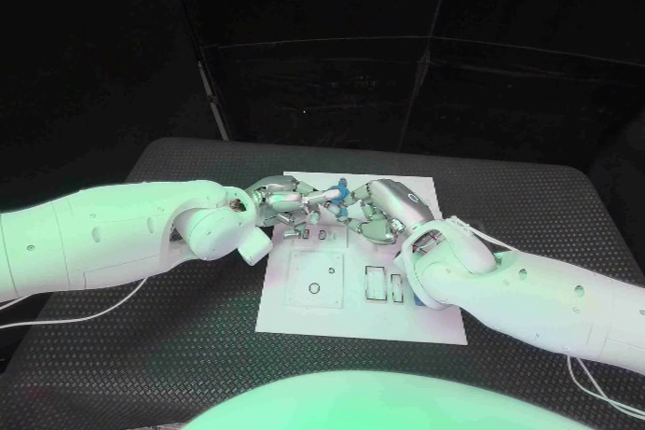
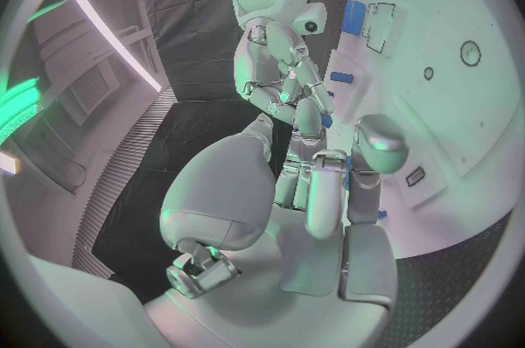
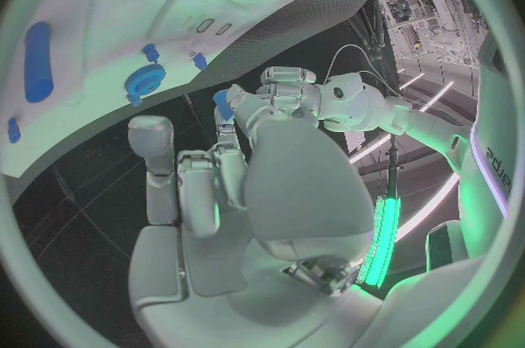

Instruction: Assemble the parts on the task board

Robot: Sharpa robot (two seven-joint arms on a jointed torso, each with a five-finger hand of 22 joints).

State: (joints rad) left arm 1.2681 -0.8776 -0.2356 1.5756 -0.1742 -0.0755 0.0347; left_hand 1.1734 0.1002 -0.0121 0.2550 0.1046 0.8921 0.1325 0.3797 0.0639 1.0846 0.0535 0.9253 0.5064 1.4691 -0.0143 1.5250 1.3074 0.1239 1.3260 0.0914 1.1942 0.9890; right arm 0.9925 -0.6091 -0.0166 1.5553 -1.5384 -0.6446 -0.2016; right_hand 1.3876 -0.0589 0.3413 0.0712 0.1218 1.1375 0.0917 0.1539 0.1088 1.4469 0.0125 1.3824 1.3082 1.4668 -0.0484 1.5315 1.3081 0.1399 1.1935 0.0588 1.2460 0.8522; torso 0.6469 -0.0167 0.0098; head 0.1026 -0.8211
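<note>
Meeting over the far end of the board (image 1: 356,313), the left hand (image 1: 285,199) and right hand (image 1: 380,210) have their fingertips close together around a small blue part (image 1: 340,195); which hand pinches it, I cannot tell. Best to keep the part upright between both hands and lower it slowly, watching the other blue parts (image 3: 143,81) just beneath.

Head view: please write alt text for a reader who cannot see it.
Both hands meet over the far end of the white task board, the left hand and right hand close around a small blue part. The board lies on a black table.
</note>
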